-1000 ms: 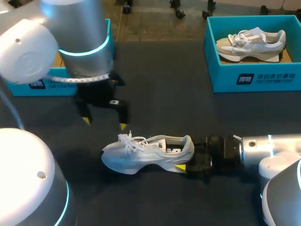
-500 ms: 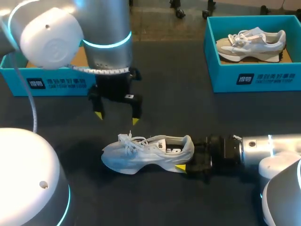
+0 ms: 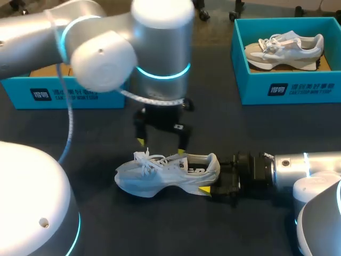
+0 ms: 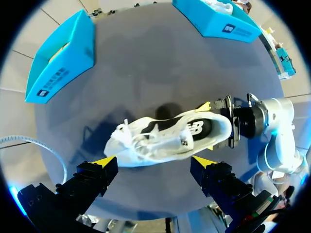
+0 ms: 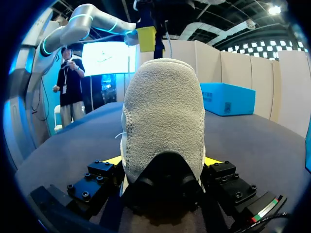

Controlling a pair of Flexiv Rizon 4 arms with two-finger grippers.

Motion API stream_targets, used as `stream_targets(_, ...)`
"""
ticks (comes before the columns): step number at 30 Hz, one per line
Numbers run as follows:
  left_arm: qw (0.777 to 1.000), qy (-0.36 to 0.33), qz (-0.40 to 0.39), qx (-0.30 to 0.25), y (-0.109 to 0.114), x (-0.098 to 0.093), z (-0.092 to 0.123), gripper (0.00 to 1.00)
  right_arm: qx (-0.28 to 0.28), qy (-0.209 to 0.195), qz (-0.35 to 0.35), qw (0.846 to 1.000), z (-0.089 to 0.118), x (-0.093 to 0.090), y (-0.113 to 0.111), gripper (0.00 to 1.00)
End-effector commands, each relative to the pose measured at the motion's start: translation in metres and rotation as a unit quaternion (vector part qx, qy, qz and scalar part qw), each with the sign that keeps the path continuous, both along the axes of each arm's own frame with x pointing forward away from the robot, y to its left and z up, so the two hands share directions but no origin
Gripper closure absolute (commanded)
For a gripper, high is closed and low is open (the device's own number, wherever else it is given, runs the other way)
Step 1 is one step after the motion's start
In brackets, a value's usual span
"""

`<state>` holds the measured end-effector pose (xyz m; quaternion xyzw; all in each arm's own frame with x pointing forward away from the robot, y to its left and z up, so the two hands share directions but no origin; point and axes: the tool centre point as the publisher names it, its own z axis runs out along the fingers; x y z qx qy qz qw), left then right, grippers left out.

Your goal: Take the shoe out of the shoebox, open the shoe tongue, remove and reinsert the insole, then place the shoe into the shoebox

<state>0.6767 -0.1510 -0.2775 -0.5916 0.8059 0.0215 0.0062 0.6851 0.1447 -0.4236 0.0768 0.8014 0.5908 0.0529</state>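
Note:
A light grey sneaker [image 3: 165,173] lies on its sole mid-table, toe to the left, laces loose. My right gripper [image 3: 213,182] is shut on its heel from the right; in the right wrist view the heel [image 5: 163,116] fills the space between the fingers, yellow tips touching both sides. My left gripper [image 3: 161,145] hangs open just above the shoe's laces and tongue, touching nothing. From the left wrist the shoe [image 4: 167,138] lies ahead of the open gripper [image 4: 154,161], whose tips stand wide apart. An open blue shoebox [image 3: 58,88] stands at the back left.
A second blue shoebox [image 3: 287,85] at the back right holds another pale sneaker [image 3: 285,50]. The dark tabletop [image 3: 224,128] lies bare between the boxes and in front of the shoe. The left arm's big joints hang over the left half.
My left arm has swung right and down, from beside the back-left box to just above the shoe's laces, gripper still open. The right gripper and shoe have not moved.

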Motion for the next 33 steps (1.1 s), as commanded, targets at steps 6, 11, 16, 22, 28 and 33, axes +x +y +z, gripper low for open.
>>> stream_targets(6, 0.997, 0.027, 0.015, 0.067, -0.052, 0.004, -0.028, 0.0, -0.001, -0.001, -0.001, 1.0, -0.003, 0.001, 0.004, 1.0)
stream_targets(11, 0.996, 0.023, 0.033, 0.078, -0.052, 0.003, -0.037, 0.0, -0.001, -0.001, -0.001, 1.0, -0.003, 0.001, 0.004, 1.0)
stream_targets(16, 0.994, 0.025, 0.046, 0.092, -0.049, 0.004, -0.044, 0.0, -0.001, -0.001, -0.001, 1.0, -0.003, 0.001, 0.004, 1.0)
stream_targets(22, 0.992, 0.035, 0.052, 0.112, -0.045, 0.001, -0.053, 0.0, -0.001, -0.001, -0.001, 1.0, -0.003, 0.001, 0.004, 1.0)
stream_targets(28, 0.989, 0.025, 0.059, 0.136, -0.042, -0.002, -0.061, 0.0, -0.001, -0.001, -0.001, 1.0, -0.003, 0.001, 0.004, 1.0)
stream_targets(33, 0.987, 0.014, 0.061, 0.149, -0.036, -0.004, -0.065, 0.0, -0.001, -0.001, -0.001, 1.0, -0.003, 0.001, 0.004, 1.0)
